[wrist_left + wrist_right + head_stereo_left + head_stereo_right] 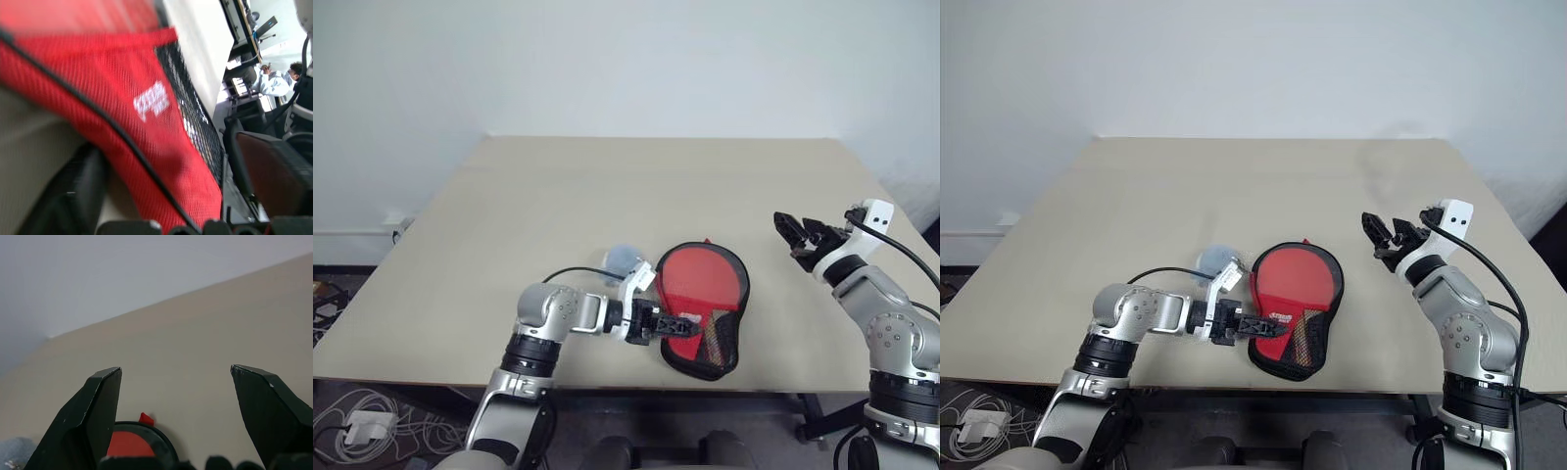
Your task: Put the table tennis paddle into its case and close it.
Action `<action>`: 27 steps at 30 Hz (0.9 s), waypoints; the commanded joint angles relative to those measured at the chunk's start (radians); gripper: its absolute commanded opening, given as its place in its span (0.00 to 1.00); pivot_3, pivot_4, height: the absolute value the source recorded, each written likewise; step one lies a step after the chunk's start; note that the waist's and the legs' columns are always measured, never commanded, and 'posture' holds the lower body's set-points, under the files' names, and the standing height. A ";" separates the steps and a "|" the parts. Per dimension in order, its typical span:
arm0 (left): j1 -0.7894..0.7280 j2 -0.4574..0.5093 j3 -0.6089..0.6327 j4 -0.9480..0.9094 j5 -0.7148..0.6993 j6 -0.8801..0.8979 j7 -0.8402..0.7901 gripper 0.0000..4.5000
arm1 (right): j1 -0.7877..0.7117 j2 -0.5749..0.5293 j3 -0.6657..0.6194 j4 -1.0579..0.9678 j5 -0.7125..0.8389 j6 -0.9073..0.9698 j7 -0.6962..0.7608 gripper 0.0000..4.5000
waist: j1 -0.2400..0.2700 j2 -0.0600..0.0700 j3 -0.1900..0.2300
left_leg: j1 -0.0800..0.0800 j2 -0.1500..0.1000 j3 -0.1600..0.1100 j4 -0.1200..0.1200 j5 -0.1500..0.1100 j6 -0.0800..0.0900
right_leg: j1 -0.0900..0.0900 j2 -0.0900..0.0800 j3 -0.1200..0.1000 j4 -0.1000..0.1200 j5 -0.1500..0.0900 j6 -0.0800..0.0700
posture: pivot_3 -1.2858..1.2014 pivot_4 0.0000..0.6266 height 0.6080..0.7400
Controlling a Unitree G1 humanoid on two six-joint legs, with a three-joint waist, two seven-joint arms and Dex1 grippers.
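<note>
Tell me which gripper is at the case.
The left gripper, at the case's near end; the right gripper hangs open, off to the side.

The far half of the table (607, 186) and its far corners lie bare. Near the middle of the near edge the case (705, 304) lies with the left tool (677, 323) against its near-left side, and a small bluish object (622, 258) sits just beside it toward the left edge. The right tool (800, 233) hangs toward the right edge, apart from the case, with bare surface between them.
</note>
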 commanded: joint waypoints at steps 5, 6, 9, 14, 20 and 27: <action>-0.003 0.012 0.004 -0.006 -0.022 -0.022 -0.003 0.35 | -0.014 0.008 -0.019 0.003 -0.021 -0.017 -0.015 0.86 | 0.000 0.000 0.000 | 0.000 0.000 0.000 0.000 0.000 0.000 | 0.000 0.000 0.000 0.000 0.000 0.000 | 0.52 0.00 0.82; -0.003 0.015 -0.003 -0.006 -0.021 -0.029 -0.007 0.27 | -0.015 0.008 -0.018 0.004 -0.024 -0.017 -0.017 0.86 | 0.000 0.000 0.000 | 0.000 0.000 0.000 0.000 0.000 0.000 | 0.000 0.000 0.000 0.000 0.000 0.000 | 0.52 0.00 0.82; 0.000 0.024 -0.044 0.000 -0.006 -0.033 -0.005 0.20 | -0.019 0.011 -0.024 0.013 -0.033 -0.021 -0.030 0.86 | 0.000 0.000 0.000 | 0.000 0.000 0.000 0.000 0.000 0.000 | 0.000 0.000 0.000 0.000 0.000 0.000 | 0.52 0.00 0.82; -0.011 0.015 -0.068 0.027 -0.030 0.014 -0.025 0.20 | -0.025 0.016 -0.041 0.018 -0.040 -0.023 -0.053 0.86 | 0.000 0.000 0.000 | 0.000 0.000 0.000 0.000 0.000 0.000 | 0.000 0.000 0.000 0.000 0.000 0.000 | 0.52 0.00 0.82; -0.023 -0.006 -0.075 0.042 -0.026 0.006 -0.029 0.01 | -0.021 0.015 -0.040 0.005 -0.052 -0.022 -0.062 0.86 | 0.000 0.000 0.000 | 0.000 0.000 0.000 0.000 0.000 0.000 | 0.000 0.000 0.000 0.000 0.000 0.000 | 0.52 0.00 0.82; -0.064 -0.070 -0.081 0.092 -0.046 0.015 -0.055 0.01 | -0.004 0.020 -0.052 -0.010 -0.060 -0.034 -0.087 0.86 | 0.002 0.000 0.000 | 0.000 -0.001 0.000 0.000 0.000 0.000 | 0.000 -0.001 0.000 0.000 0.000 0.000 | 0.52 0.00 0.82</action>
